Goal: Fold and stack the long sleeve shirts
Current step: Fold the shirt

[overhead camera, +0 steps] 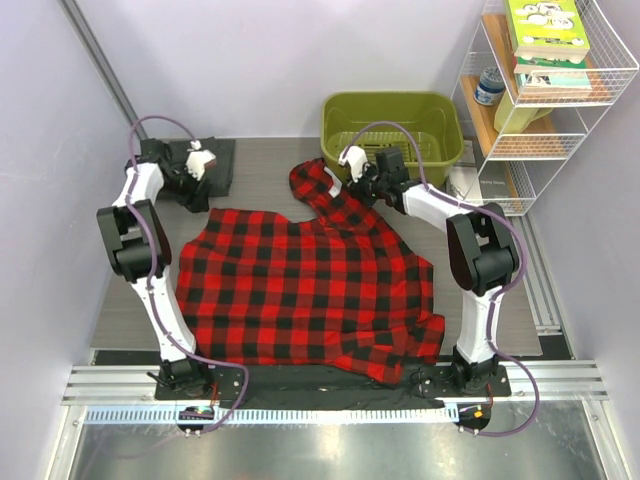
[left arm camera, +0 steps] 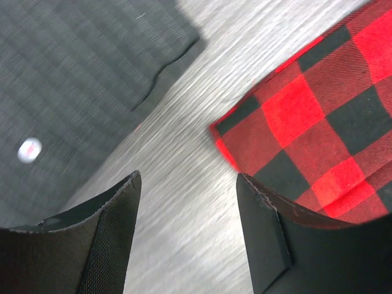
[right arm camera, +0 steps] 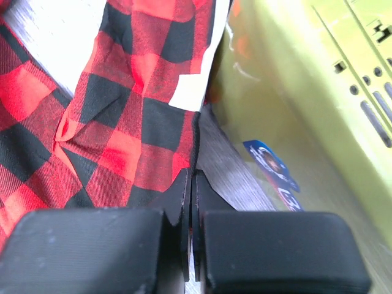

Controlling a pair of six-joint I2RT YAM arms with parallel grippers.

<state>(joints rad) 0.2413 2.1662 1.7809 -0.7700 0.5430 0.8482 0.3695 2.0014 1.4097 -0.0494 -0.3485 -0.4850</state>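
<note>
The red-and-black plaid shirt point(overhead camera: 300, 290) lies spread out across the middle of the table, its collar end point(overhead camera: 318, 185) raised toward the back. My right gripper point(overhead camera: 345, 180) is at that collar. In the right wrist view its jaws are pressed together on the collar edge point(right arm camera: 197, 131), just below the white neck label point(right arm camera: 190, 92). The dark grey shirt point(overhead camera: 215, 160) lies folded at the back left. My left gripper point(left arm camera: 187, 190) hovers open over bare table between the grey shirt point(left arm camera: 73, 73) and a corner of the plaid shirt point(left arm camera: 306, 122), holding nothing.
A green plastic basket point(overhead camera: 395, 125) stands at the back right, close beside the right gripper; its wall point(right arm camera: 294, 92) fills the right side of the right wrist view. A white wire shelf point(overhead camera: 560, 90) with books stands at the far right. Walls close in on both sides.
</note>
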